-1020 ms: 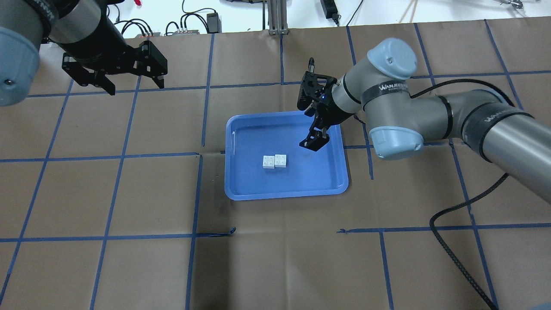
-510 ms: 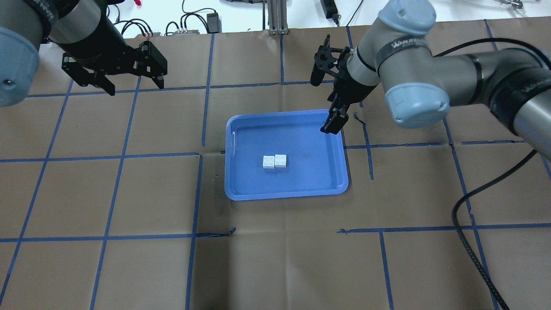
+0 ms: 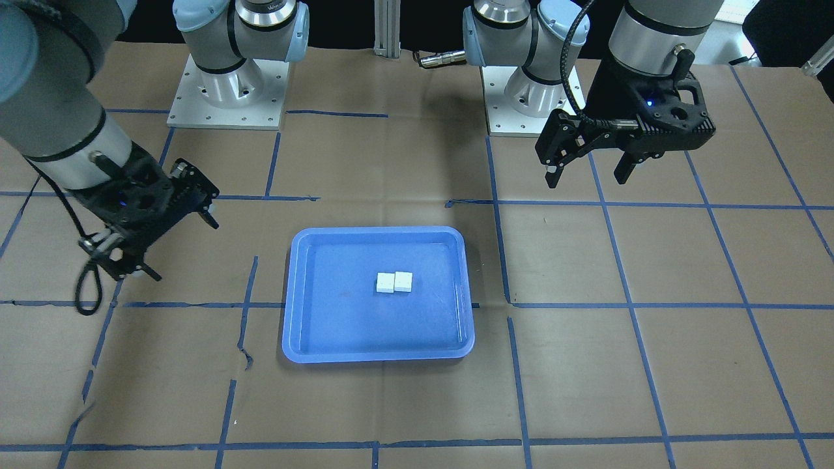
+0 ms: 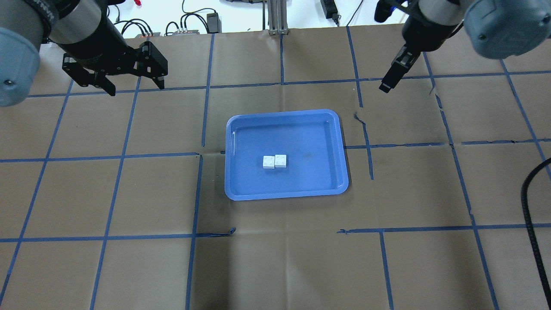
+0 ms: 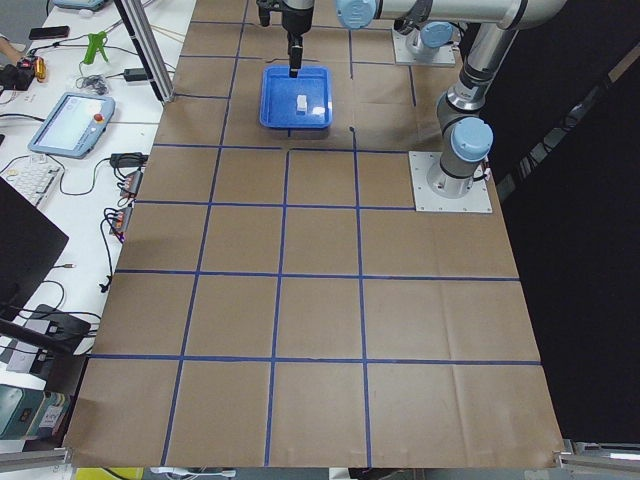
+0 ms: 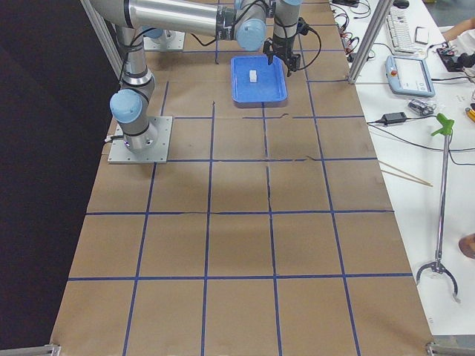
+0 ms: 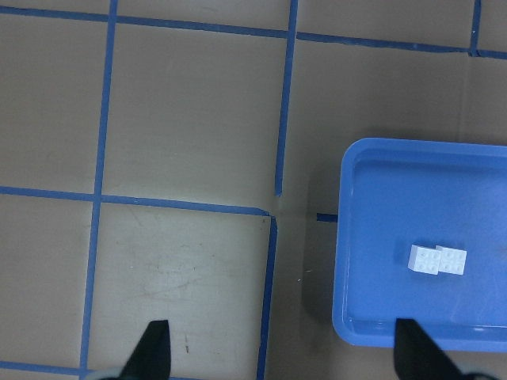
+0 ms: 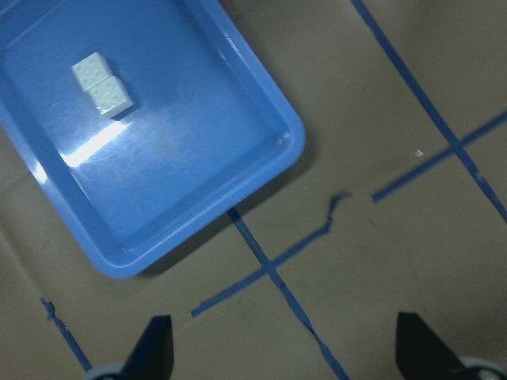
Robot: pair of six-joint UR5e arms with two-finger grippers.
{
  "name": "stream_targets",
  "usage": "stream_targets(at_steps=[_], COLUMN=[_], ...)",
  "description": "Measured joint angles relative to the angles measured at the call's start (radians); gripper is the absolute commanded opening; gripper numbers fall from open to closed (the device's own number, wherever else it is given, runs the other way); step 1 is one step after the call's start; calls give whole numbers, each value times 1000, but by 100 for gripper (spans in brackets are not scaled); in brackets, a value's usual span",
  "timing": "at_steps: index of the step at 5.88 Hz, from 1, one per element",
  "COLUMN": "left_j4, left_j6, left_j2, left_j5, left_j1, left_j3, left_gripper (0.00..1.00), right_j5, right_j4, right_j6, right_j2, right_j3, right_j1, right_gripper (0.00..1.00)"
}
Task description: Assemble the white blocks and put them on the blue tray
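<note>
Presently, the right arm (image 4: pixel 434 17) is held raised beyond the far right corner of the blue tray (image 4: pixel 284 113), with the wrist tilted downward. The right gripper (image 4: pixel 389 79) is seen with its fingers spread wide, and nothing is held or touched. The left arm (image 4: pixel 64 21) is poised beyond the tray's far left corner, well apart from it. The left gripper (image 4: pixel 137 88) is likewise spread wide and empty. Two white blocks (image 4: pixel 274 161) are counted, studs up and touching side by side, near the middle of the one tray.
</note>
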Motion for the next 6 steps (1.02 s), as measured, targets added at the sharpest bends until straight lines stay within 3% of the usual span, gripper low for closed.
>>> stream_targets(at_steps=[1,3,4,6], left_j4=[0,0,0,-2], left_j6=[0,0,0,0], left_j2=[0,1,1,1], left_j5=[0,0,0,0], left_j1=[0,0,0,-1], left_j3=[0,0,0,0], left_gripper=[99,99,99,99], right_j5=[-39,-51,-56,-57], right_j4=[40,127,164,205], right_j6=[289,698,841,923], right_j2=[-24,-78,-87,-85], right_j3=[-29,-44,-46,-48], right_j1=[-2,51,103,126], right_gripper=[100,100,100,100])
